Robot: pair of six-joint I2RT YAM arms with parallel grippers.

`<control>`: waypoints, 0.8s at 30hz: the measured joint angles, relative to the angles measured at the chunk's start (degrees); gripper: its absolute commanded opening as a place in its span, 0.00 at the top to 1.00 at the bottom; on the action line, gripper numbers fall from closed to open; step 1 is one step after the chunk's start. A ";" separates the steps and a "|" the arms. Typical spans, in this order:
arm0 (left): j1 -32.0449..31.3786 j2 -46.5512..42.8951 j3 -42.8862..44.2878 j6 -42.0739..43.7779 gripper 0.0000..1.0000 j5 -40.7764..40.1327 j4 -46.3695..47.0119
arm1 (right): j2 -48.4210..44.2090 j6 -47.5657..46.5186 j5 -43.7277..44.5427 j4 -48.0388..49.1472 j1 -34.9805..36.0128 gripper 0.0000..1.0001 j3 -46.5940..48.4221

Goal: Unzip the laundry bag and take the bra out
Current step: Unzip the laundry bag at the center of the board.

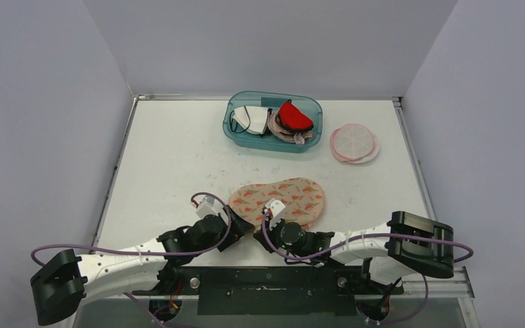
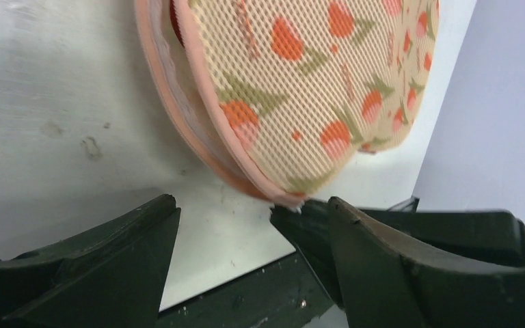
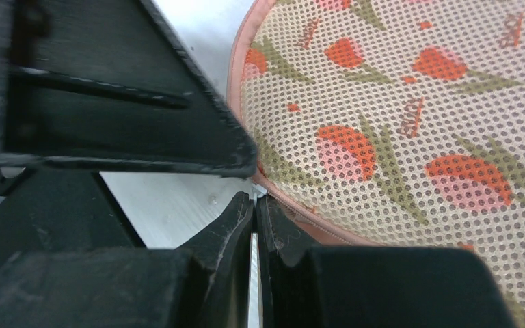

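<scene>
Although both arms have their grippers at the laundry bag, the pictures do not show the bra taken out of it yet.

From the top view, the bag lies flat on the bench, in the middle near the near edge. The left gripper is at its near left rim and the right gripper is just beside it, also at the near rim. A teal bin with several garments stands at the middle of the far edge. A round pink-rimmed disc lies beside it, toward the far right corner.

In the left wrist view, the jaws of the left gripper are spread wide and hold nothing. The rim of the bag hangs just above the gap between them. Along this rim the two layers seem to stand a little apart, and something red shows inside at the top. I judge from this that the zip may be partly open here, but I cannot tell how far.

In the right wrist view, the jaws of the right gripper are pressed together right at the pink rim of the bag. I cannot tell whether a zip tab is pinched between them.

My judgement is that the unzipping is in progress or only partly done. Finishing the opening and pulling the bra out are the steps that are left.
</scene>
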 measured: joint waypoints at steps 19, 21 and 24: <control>5.18 5.20 -1.97 -6.56 1.00 -5.16 10.03 | -4.09 -1.14 -1.11 -0.68 0.46 0.95 -0.04; 5.51 4.02 -2.21 -6.56 1.00 -5.27 9.66 | -5.27 -1.09 -0.17 -1.86 0.46 0.95 -0.04; 6.21 2.23 -2.34 -6.51 1.00 -5.35 8.85 | -7.54 -0.81 1.81 -4.63 0.46 0.95 -0.09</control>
